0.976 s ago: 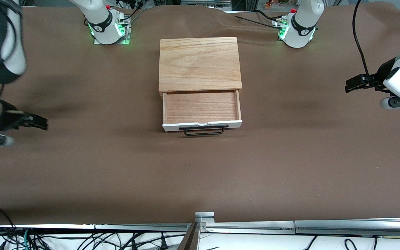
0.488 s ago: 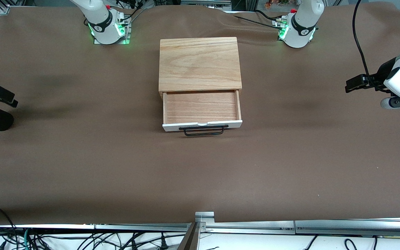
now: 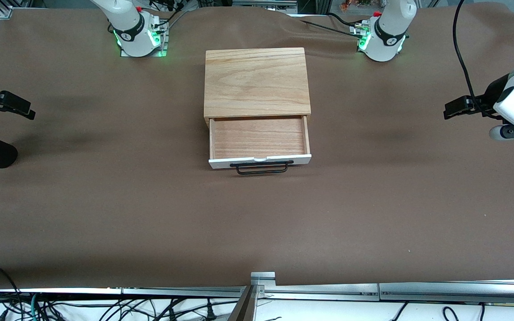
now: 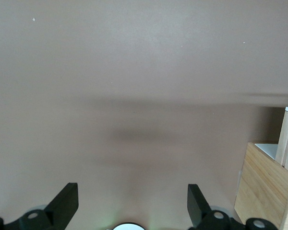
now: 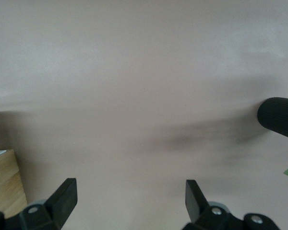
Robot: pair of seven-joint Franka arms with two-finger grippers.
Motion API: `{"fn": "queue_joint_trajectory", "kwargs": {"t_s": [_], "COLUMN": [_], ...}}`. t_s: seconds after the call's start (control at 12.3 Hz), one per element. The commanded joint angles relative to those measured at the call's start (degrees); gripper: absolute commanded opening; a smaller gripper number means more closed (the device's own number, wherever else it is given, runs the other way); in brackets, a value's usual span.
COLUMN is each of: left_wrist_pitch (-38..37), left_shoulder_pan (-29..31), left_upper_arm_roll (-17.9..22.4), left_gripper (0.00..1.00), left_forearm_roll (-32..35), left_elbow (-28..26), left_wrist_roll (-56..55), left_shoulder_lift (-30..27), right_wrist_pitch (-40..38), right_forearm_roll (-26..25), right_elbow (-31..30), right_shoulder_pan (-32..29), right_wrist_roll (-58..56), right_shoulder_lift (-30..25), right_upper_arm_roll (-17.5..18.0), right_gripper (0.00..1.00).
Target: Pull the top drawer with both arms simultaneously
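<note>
Both wrist views show the left gripper [image 4: 129,206] and right gripper [image 5: 129,203] spread wide, well clear of the pulled-out top drawer [image 3: 259,141], whose handle only the front view shows

No legible text, label, brand name, number or sign appears in any view. Small dark marks on the two white robot arm bases [image 3: 138,38] at the table edge cannot be read.
</note>
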Motion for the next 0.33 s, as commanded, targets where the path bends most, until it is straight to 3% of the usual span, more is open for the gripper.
{"fn": "queue_joint_trajectory", "kwargs": {"t_s": [0.0,0.24], "left_wrist_pitch": [-1.1,-1.1], "left_shoulder_pan": [1.0,1.0], "left_upper_arm_roll": [-1.0,-1.5], "left_gripper": [1.0,1.0], "left_forearm_roll": [-0.7,-0.7], "left_elbow": [1.8,1.8], "left_wrist_roll": [-0.4,-1.1], "left_shoulder_lift": [0.7,0.6], "right_wrist_pitch": [-0.4,-0.4], "right_forearm_roll": [-0.8,-0.7], "right_elbow": [0.6,0.6], "right_shoulder_pan": [-1.0,-1.0], "right_wrist_roll": [-0.4,-0.9], "right_shoulder_lift": [0.0,0.0], "right_upper_arm_roll": [1.1,0.9], "right_gripper": [1.0,1.0]}}
